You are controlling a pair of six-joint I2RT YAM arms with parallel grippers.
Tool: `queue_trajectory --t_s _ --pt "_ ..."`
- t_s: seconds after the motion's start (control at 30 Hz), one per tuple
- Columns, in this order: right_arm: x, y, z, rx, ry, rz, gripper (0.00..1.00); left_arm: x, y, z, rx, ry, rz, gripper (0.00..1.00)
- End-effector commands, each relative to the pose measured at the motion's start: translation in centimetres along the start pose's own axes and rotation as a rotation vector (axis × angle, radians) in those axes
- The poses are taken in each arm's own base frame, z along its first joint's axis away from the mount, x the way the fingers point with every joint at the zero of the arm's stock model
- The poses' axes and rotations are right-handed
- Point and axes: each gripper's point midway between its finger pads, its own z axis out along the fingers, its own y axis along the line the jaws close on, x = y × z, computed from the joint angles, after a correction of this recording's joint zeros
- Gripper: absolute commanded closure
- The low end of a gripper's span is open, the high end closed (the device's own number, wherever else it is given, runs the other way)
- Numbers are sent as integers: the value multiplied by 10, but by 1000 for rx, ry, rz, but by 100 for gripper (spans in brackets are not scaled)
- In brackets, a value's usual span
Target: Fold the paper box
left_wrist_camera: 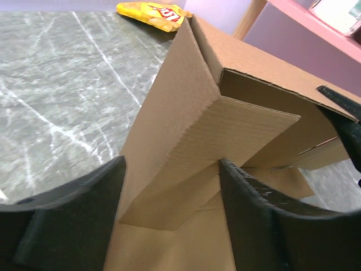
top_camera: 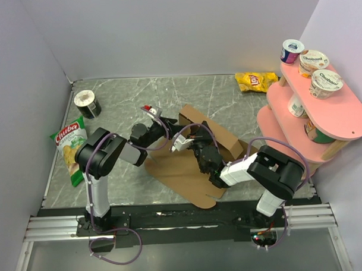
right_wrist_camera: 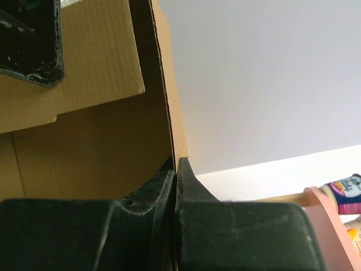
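Note:
The paper box (top_camera: pixel 185 168), a plain brown cardboard sheet, lies mid-table with its far walls folded upright. My left gripper (top_camera: pixel 170 133) reaches in from the left. In the left wrist view its fingers stand wide apart on either side of an upright wall and its folded-in flap (left_wrist_camera: pixel 225 130), the left gripper (left_wrist_camera: pixel 172 166) open around them. My right gripper (top_camera: pixel 200 154) comes in from the right. Seen from the right wrist, the right gripper (right_wrist_camera: pixel 176 161) is shut on the thin edge of a roughly level top panel (right_wrist_camera: pixel 101 141).
A yellow chip bag (top_camera: pixel 256 81) lies at the back. A green snack bag (top_camera: pixel 71 148) and a black-and-white tub (top_camera: pixel 87 103) are at the left. A pink tiered shelf (top_camera: pixel 347 115) with yogurt cups (top_camera: pixel 326 83) stands at the right.

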Motion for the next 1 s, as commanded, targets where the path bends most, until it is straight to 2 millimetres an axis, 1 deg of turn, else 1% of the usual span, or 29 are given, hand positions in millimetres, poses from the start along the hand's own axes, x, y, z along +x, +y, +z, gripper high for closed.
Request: queue_trajectory --t_s 0.0,0.03,0.07,0.1,0.13,0.27,0.33,0.4,0.43,0.5,0.53,0.57,0.6,0.63,0.77,0.87,0.9,0.97 --pt "-15 53 -10 -162 -89 24 96 -43 -9 20 17 -193 67 34" --pt "-15 54 -10 -168 -86 30 96 -44 -7 22 11 -197 61 36" --pt "-15 54 -11 -169 -89 34 96 -43 -7 23 7 -194 57 43" --pt "-15 54 -10 -169 -87 37 96 -43 -7 24 1 -196 52 47" --pt "-16 54 -10 -170 -88 48 96 -44 -4 25 -21 -206 47 49" --pt "-16 55 -10 -178 -85 64 96 -43 -1 27 -50 -219 34 61" --pt "-17 56 -10 -183 -87 76 96 -42 -1 29 -55 -219 26 61" --pt "-16 55 -10 -179 -80 87 96 -39 -4 31 -43 -205 21 59" --pt "-17 51 -10 -167 -76 99 96 -38 -5 30 -44 -203 18 59" --pt "-17 50 -12 -173 -69 126 95 -38 -5 29 -52 -204 5 59" --pt "-18 44 -13 -173 -68 145 94 -37 -3 28 -67 -201 -3 59" --pt "-18 44 -14 -182 -65 158 94 -37 0 29 -83 -198 -13 59" --pt "-16 48 -16 -209 -53 172 94 -40 6 29 -120 -207 -36 59" --pt "-17 43 -17 -207 -56 197 94 -36 10 31 -140 -189 -52 58" --pt "-15 48 -22 -251 -37 223 94 -32 18 34 -193 -169 -112 57" --pt "-15 47 -22 -256 -30 241 95 -34 18 32 -198 -176 -118 52" --pt "-13 51 -24 -273 -21 251 95 -35 15 30 -188 -177 -117 51" --pt "-14 52 -24 -279 -18 262 95 -39 7 31 -148 -182 -99 45"
